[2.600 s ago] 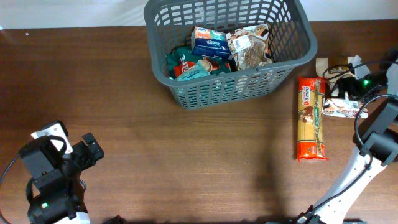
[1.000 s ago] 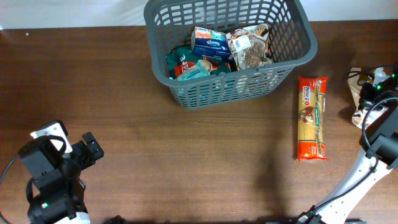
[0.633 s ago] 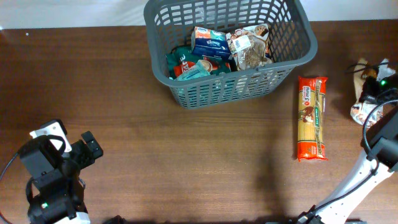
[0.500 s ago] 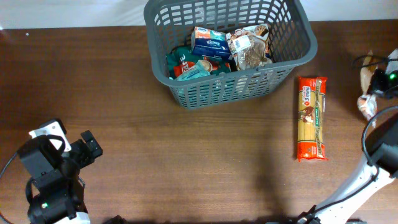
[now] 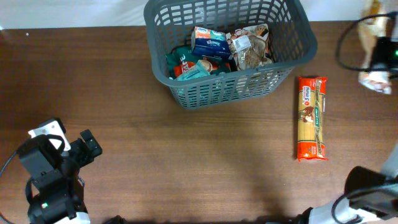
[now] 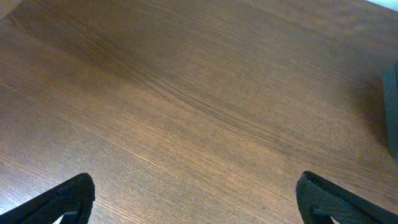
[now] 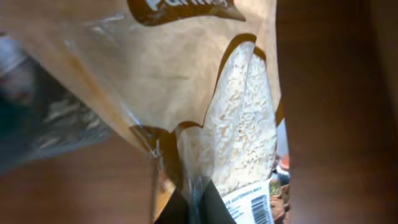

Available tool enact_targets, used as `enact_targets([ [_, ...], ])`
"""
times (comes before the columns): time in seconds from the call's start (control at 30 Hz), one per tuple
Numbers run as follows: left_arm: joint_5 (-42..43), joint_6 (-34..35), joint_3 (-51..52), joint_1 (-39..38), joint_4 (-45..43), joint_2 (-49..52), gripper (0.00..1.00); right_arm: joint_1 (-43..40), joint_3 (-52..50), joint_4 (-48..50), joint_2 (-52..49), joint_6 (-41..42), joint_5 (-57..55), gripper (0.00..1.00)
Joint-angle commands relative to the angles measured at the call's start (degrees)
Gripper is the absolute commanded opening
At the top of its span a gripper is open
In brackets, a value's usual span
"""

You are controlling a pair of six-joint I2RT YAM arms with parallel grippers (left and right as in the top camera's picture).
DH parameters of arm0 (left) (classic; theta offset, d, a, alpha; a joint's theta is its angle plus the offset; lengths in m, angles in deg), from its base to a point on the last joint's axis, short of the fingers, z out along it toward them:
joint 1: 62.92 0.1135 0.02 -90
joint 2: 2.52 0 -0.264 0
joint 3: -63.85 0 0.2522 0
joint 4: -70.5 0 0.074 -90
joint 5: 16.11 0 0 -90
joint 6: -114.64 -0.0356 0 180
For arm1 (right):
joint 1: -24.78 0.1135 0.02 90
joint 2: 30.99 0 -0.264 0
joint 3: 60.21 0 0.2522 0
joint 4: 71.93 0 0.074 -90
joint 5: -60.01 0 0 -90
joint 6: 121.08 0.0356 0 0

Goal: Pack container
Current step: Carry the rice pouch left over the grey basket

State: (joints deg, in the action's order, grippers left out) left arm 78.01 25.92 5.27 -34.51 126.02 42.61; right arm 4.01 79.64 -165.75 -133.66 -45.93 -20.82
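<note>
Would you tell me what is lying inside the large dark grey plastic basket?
The dark grey lattice basket holds a blue and white packet, a clear crumpled bag and teal packets. Whatever lies beneath them, and the basket floor, is covered.

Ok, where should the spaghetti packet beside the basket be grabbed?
Across its narrow width near the middle, coming straight down from above: the spaghetti packet lies flat, long and slim, with table showing either side. The right gripper holds a rice bag.
</note>
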Motion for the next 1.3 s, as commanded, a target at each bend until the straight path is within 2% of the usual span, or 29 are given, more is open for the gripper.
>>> enact_targets([
  [0.0,0.63,-0.9,0.22,-0.28,-0.17,-0.09,0.99,7.41,0.9,-1.25,3.26,-2.29,-1.07,0.04],
  [0.1,0.63,-0.9,0.22,-0.28,-0.17,-0.09,0.99,13.62,0.9,-3.61,5.07,-2.91,-3.13,0.04],
  [0.47,1.01,-0.87,0.22,-0.28,-0.2,-0.09,0.99,25.4,0.9,-3.37,12.0,-2.89,-6.64,0.04],
  [0.6,1.44,-0.87,0.22,-0.28,-0.2,-0.09,0.99,30.25,0.9,4.13,14.36,-2.91,-12.24,0.04],
  [0.67,2.38,-0.87,0.22,-0.28,-0.17,-0.09,0.99,32.5,0.9,12.83,14.73,-2.86,-14.4,0.04],
  [0.9,2.36,-0.87,0.22,-0.28,0.39,-0.09,0.99,33.18,0.9,27.36,11.87,2.19,-12.44,0.04],
  [1.03,2.36,-0.87,0.22,-0.28,0.31,-0.09,0.99,33.14,0.9,31.54,7.96,7.3,-9.68,0.04],
  [1.27,2.6,-0.85,0.22,-0.28,0.28,-0.09,0.99,33.16,0.9,32.83,-1.22,15.06,-1.38,0.04],
])
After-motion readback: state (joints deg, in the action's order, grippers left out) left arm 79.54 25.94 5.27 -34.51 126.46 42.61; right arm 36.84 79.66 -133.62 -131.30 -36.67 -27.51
